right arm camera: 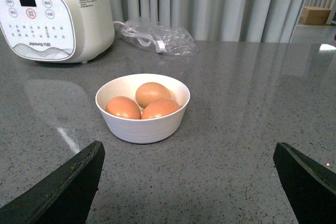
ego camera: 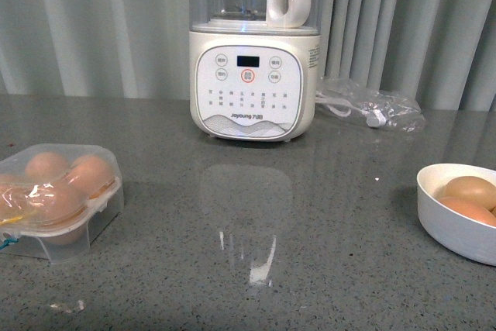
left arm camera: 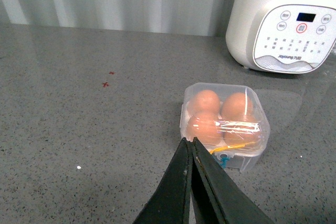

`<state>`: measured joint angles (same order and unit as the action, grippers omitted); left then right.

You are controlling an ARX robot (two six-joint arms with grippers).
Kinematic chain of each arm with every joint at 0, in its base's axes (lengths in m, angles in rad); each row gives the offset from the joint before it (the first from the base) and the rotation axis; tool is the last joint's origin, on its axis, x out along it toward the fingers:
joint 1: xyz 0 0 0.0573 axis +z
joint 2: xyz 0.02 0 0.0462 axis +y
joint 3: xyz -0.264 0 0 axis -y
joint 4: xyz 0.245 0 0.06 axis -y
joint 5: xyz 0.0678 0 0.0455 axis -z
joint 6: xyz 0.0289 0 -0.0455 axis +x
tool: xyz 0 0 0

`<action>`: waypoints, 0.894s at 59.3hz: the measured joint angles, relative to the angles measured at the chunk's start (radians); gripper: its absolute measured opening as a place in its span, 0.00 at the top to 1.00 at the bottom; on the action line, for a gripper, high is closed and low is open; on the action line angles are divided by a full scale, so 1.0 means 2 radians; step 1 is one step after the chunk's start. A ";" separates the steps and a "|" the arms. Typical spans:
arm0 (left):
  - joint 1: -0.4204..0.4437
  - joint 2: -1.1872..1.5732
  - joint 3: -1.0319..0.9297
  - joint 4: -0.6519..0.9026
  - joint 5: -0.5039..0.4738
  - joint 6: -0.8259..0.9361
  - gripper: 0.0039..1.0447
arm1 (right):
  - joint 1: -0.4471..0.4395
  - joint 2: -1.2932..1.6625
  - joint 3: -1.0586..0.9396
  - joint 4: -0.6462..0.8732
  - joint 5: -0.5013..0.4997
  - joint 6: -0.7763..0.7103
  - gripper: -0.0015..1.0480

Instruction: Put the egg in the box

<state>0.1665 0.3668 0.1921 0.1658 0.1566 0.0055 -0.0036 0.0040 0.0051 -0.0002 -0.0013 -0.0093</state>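
From the front we count two eggs showing in the white bowl (ego camera: 457,226) at the right edge, and the box (ego camera: 58,199), lid down, at the left. Our left gripper (left arm camera: 192,145), fingers pressed together, hovers beside the box's four eggs. Our right gripper (right arm camera: 189,166) spreads wide before three eggs (right arm camera: 152,94).

You are getting bright, even light in all three views, with glare streaking the grey countertop (ego camera: 256,269) below the soy-milk maker (ego camera: 253,83). Shadows are staying soft. The clear egg box (left arm camera: 224,124) is glinting; focus is holding sharp.
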 joint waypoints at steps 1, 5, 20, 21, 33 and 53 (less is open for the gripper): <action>-0.003 -0.004 -0.003 0.000 -0.003 -0.002 0.97 | 0.000 0.000 0.000 0.000 0.000 0.000 0.07; -0.013 -0.014 -0.013 0.001 -0.011 -0.002 0.97 | 0.000 0.000 0.000 0.000 0.000 0.000 0.07; -0.083 -0.056 -0.047 -0.002 -0.077 -0.002 0.97 | 0.000 0.000 0.000 0.000 0.000 0.000 0.07; -0.083 -0.058 -0.049 -0.003 -0.077 -0.002 0.97 | 0.000 0.000 0.000 0.000 0.000 0.000 0.07; -0.083 -0.082 -0.065 -0.013 -0.078 -0.002 0.97 | 0.000 0.000 0.000 0.000 0.000 0.000 0.07; -0.083 -0.178 -0.081 -0.084 -0.079 -0.003 0.97 | 0.000 0.000 0.000 0.000 0.000 0.000 0.07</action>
<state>-0.0002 0.0116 0.0292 -0.0029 -0.0013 -0.0013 -0.0036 0.0040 0.0051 -0.0002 -0.0013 -0.0090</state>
